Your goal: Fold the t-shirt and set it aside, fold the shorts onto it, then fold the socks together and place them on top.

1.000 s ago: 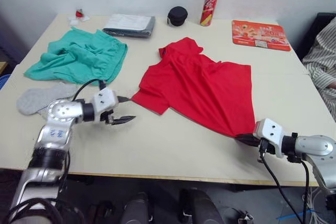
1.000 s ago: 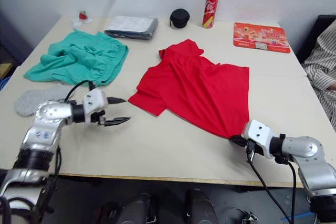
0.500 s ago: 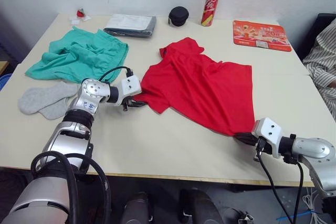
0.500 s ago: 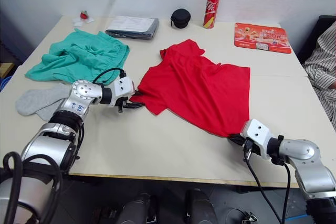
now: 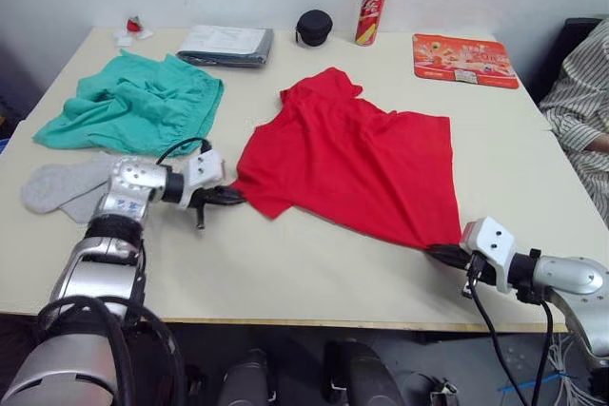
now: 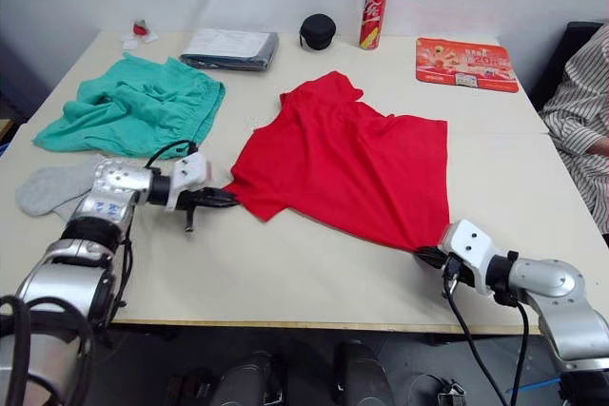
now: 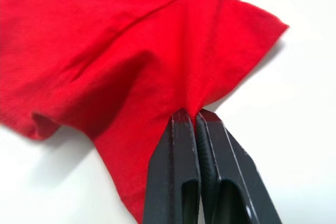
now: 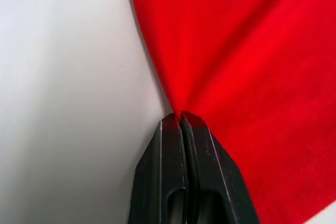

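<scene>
Socks (image 5: 59, 187): light grey, lying flat at the left edge of the frame, just below the shorts and beside the left arm.
Shorts (image 5: 133, 102): teal-green, crumpled in the upper left of the frame, apart from the t-shirt.
Small red item (image 5: 132, 25): at the far upper-left corner of the worktop (image 5: 314, 273), too small to make out.
Folded grey cloth (image 5: 226, 45): upper left of centre, just above the shorts.
Left gripper (image 5: 231, 198): left of centre, low on the worktop, jaws pinched together on the edge of the t-shirt's near sleeve; fabric puckered into creases at the fingertips (image 7: 181, 121) in the left wrist view.
T-shirt (image 5: 357, 159): bright red, spread across the centre of the frame, neck toward the upper left, hem toward the lower right, rumpled along the middle.
Black round case (image 5: 313, 27): top centre, between the folded grey cloth and the can.
Can (image 5: 370, 9): red, upright at top centre, well above the t-shirt.
Red printed mat (image 5: 464, 59): flat in the upper right.
Right gripper (image 5: 445, 254): lower right, jaws closed tight on the t-shirt's lower-right hem corner, cloth gathered to a point at the tips in the right wrist view.
Person's striped sleeve (image 5: 576, 102): at the right edge of the frame, beside the worktop.
</scene>
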Robot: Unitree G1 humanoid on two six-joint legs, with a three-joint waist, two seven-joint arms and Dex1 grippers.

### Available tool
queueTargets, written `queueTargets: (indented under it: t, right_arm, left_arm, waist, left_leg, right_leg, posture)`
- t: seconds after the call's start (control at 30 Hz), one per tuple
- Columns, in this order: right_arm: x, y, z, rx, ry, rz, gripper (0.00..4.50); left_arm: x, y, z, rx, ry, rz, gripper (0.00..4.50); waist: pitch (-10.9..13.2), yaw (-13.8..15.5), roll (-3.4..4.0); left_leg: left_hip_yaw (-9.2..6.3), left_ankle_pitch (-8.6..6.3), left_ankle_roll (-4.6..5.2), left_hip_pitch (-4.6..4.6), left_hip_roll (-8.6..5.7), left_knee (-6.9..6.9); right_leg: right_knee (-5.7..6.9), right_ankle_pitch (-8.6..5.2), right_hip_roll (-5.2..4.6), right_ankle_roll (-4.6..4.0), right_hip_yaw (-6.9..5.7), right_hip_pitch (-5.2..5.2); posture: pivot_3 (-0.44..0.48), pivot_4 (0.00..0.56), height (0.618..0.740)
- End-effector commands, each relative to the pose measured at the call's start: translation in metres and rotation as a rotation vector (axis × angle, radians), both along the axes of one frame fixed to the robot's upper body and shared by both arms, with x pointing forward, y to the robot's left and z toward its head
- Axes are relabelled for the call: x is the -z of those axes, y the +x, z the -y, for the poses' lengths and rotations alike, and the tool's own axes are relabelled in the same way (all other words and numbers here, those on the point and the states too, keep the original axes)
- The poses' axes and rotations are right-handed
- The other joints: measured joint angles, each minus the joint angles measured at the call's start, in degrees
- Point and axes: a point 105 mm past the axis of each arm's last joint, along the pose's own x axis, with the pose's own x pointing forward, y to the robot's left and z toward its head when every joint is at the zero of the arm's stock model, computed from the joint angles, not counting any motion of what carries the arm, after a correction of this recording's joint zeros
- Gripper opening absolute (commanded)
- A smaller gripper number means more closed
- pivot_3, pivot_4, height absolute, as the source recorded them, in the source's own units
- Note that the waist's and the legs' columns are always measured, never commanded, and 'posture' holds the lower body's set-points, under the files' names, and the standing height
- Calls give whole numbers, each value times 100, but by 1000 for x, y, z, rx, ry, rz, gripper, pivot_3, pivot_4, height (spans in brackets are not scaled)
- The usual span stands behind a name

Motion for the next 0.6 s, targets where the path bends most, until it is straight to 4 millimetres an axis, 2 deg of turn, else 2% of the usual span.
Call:
queueTargets:
  t: [0.03, 0.17, 0.27, 0.4, 0.6]
  right_arm:
    - [-10, -6, 10, -22, -42, 28, 0]
    - [-9, -14, 15, -38, -38, 15, 0]
    - [-6, -25, 17, -68, -48, -2, 0]
    - [2, -41, 27, -73, -108, -52, 0]
    - [1, -64, 32, 24, -78, -63, 0]
  left_arm:
    - [-7, -32, -4, 49, -32, -45, 22]
    - [2, -83, 1, 16, -8, -84, 22]
    - [5, -106, 9, -84, -34, -109, 22]
    - [8, -116, 8, -247, 1, -112, 22]
    - [10, -130, 5, -407, -8, -178, 22]
  waist:
    - [1, -10, 1]
    - [1, -14, 2]
    - [1, 20, 2]
    - [1, 124, 2]
    - [2, 155, 4]
  left_leg:
    - [0, 0, 0, 0, 0, -1]
    - [-5, -1, 1, 1, 4, -3]
    - [-7, -3, 3, 9, 1, -7]
    - [-15, -7, 8, 14, -5, -7]
    - [-16, -20, 5, 57, -1, -26]
  right_leg:
    - [1, -1, -1, 0, 3, 0]
    - [0, -1, -5, 0, 13, 1]
    - [-2, -2, -9, 0, 17, 8]
    - [-3, -1, -12, 2, 16, 17]
    - [-24, -4, -10, -1, 16, 60]
  posture:
    - [0, 150, 740]
    - [0, 150, 740]
    - [0, 150, 740]
    - [0, 150, 740]
    - [0, 150, 740]
